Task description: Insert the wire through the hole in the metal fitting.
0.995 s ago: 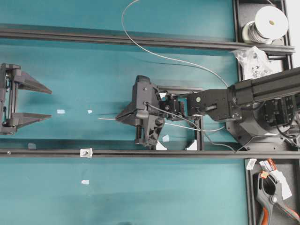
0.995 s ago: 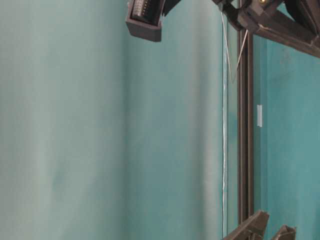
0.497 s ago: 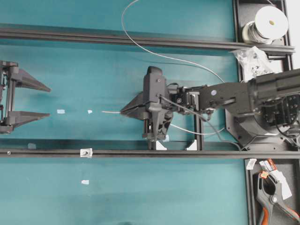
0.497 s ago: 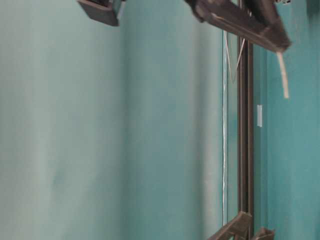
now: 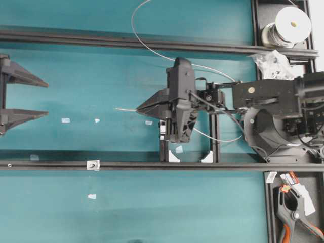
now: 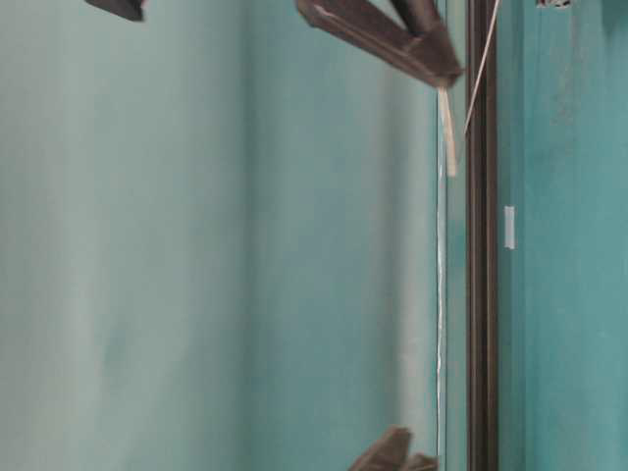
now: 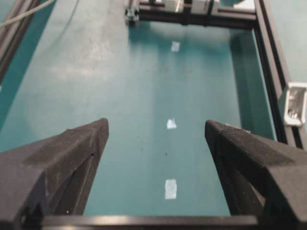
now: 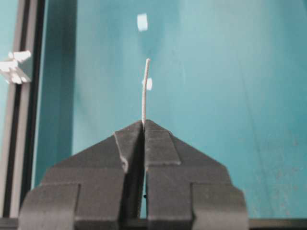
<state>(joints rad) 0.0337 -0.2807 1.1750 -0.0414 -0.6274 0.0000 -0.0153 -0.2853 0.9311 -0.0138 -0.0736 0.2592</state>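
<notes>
Through my right wrist camera, the right hand (image 8: 144, 125) sits closest to me, its two dark jaws pressed together on the wire (image 8: 144, 91), whose short free end sticks straight out past the tips over the teal counter (image 8: 230, 72). Beyond that end I see two small white tape scraps (image 8: 142, 22), and off to the side the metal fitting (image 8: 14, 67) sits against the black rail (image 8: 19, 120), well apart from the wire's tip.

From my left wrist camera, the left hand (image 7: 158, 139) has its jaws spread wide with nothing between them, only bare counter and more tape scraps ahead.

From overhead, the left hand (image 5: 43, 98) sits at the far left edge, the right hand (image 5: 139, 108) near the middle, and the two point at each other with a wide gap between them. The wire (image 5: 152, 48) pokes out toward the left hand, and behind the right hand it sweeps up in a long curve across the upper rail. The metal fitting (image 5: 92, 164) lies on the lower rail (image 5: 152, 165), below and between the two hands, touched by neither. At the far right corner stands a spool (image 5: 288, 25).
</notes>
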